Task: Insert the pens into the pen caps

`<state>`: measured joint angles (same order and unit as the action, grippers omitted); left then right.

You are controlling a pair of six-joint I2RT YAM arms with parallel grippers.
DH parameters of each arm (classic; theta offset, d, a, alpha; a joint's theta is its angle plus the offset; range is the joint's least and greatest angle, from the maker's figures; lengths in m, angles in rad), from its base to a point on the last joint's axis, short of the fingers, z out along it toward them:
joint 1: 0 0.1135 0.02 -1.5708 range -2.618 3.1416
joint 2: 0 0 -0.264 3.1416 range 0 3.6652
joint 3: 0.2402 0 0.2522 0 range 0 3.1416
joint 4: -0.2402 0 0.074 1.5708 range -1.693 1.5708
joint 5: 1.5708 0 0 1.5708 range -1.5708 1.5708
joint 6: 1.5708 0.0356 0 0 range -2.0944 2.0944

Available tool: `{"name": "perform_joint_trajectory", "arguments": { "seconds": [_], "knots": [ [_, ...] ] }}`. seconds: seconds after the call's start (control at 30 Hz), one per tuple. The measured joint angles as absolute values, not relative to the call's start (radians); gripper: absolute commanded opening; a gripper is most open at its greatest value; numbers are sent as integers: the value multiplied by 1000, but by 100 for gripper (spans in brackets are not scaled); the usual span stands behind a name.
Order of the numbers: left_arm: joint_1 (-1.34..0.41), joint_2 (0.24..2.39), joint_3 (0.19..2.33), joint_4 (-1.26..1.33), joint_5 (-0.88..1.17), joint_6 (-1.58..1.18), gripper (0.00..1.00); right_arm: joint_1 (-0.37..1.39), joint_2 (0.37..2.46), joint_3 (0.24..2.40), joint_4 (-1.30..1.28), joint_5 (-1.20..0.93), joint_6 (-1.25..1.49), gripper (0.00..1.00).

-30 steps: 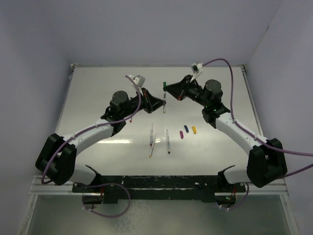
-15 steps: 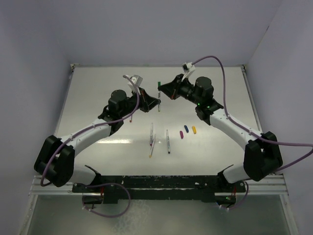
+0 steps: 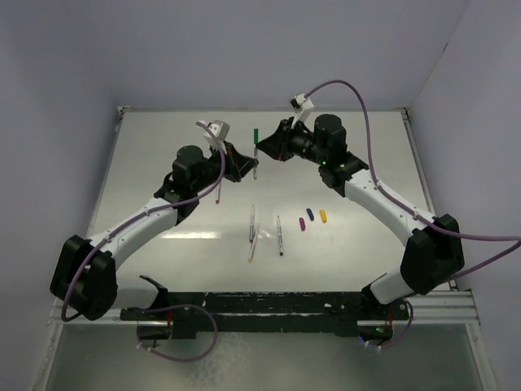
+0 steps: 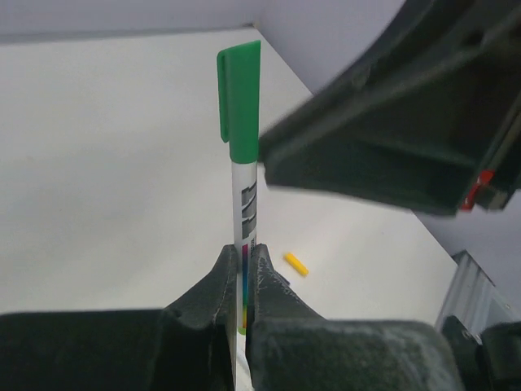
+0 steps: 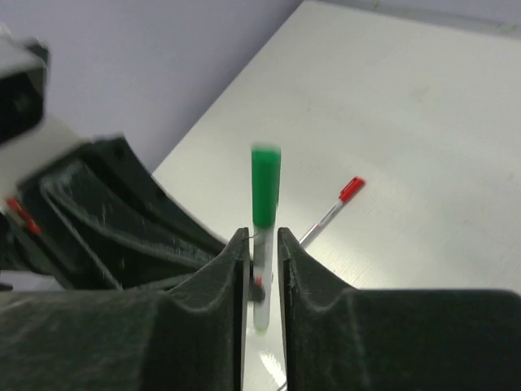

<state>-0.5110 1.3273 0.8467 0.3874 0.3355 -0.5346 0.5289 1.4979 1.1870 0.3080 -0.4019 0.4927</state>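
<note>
My left gripper [image 3: 249, 165] [image 4: 245, 254] is shut on the lower barrel of a silvery pen [image 4: 245, 199] and holds it upright above the far table. A green cap [image 3: 256, 134] [image 4: 240, 98] sits on the pen's top end. My right gripper [image 3: 263, 151] [image 5: 261, 238] is right beside it; its jaws stand narrowly apart, with the capped pen [image 5: 264, 195] in line between them and small gaps on both sides. Three uncapped pens [image 3: 279, 235] lie mid-table. A purple cap [image 3: 302, 225], a blue cap [image 3: 309, 214] and a yellow cap [image 3: 323, 217] [image 4: 296, 263] lie to their right.
A pen with a red cap [image 5: 335, 205] [image 3: 218, 192] lies on the table under the left arm's wrist. The table's [image 3: 163, 163] back wall is well behind both grippers. The right gripper's dark body [image 4: 391, 122] fills the right of the left wrist view.
Both grippers have moved left and toward the back wall, staying together. The green cap and the pen have come left with them.
</note>
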Motion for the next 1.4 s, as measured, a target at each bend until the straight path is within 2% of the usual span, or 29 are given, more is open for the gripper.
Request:
{"name": "perform_joint_trajectory", "arguments": {
  "seconds": [0.13, 0.23, 0.37, 0.73, 0.97, 1.4],
  "knots": [
    [-484, 1301, 907, 366, 254, -484, 0, 550, 1503, 1261, 145, -379, 459, 42],
    [-467, 1281, 939, 338, 194, -450, 0, 560, 1502, 1310, 63, -334, 432, 46],
    [-467, 1307, 965, 240, 141, -422, 0, 562, 1479, 1349, 14, -246, 393, 46],
    [-467, 1595, 1144, -114, -24, -373, 0, 561, 1306, 1282, -102, 35, 362, 46],
    [-467, 1733, 1230, -251, -105, -374, 0, 561, 1283, 1209, -165, 89, 372, 46],
    [-467, 1816, 1231, -310, -143, -484, 2, 561, 1281, 1177, -191, 94, 405, 45]
  ]
}}
